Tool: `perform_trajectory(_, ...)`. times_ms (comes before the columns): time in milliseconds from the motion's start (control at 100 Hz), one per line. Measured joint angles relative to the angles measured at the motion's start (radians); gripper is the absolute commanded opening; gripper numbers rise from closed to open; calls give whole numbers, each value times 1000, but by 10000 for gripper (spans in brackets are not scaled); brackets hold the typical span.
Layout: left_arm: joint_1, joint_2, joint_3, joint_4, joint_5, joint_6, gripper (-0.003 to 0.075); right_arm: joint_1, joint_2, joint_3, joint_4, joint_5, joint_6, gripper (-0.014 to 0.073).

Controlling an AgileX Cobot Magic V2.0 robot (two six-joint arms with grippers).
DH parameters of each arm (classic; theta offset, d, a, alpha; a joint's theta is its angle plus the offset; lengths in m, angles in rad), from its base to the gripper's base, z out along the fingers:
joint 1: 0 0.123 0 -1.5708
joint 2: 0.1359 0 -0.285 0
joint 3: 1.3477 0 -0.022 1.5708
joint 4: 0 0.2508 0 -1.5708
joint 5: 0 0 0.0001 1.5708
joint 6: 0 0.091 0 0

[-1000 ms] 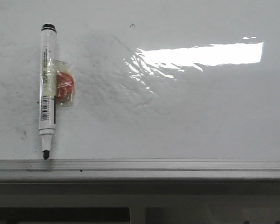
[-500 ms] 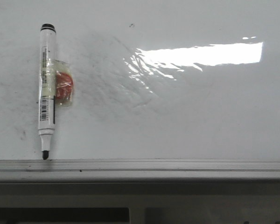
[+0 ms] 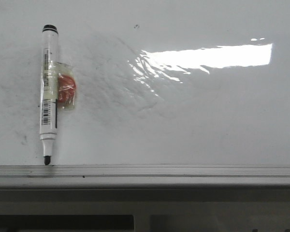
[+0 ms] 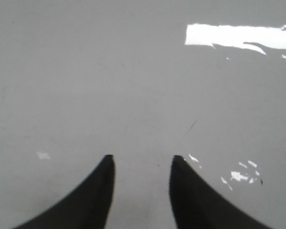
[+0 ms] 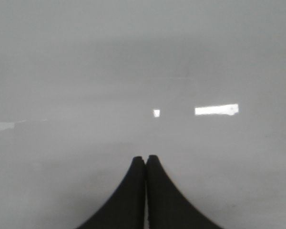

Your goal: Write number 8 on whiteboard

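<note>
Glossy, wrinkled whiteboard (image 3: 193,116); metal rail (image 3: 183,171)

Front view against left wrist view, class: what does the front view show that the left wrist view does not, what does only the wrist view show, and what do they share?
Only the front view shows the marker, uncapped, tip toward the grey edge rail, with an orange taped piece on its side. Only the left wrist view shows the left gripper, open and empty. Both show the whiteboard with a bright reflection and no 8 drawn.
</note>
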Motion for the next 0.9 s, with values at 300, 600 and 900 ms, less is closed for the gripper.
perform_trajectory(300, -161, 152, -4, -40, -252, 0, 460, 0, 0, 0, 0, 0, 0, -63)
perform_trajectory(600, -606, 325, -6, -25, -338, 0, 460, 0, 0, 0, 0, 0, 0, -63)
perform_trajectory(900, -836, 519, -6, -98, -426, 0, 460, 0, 0, 0, 0, 2, 0, -63)
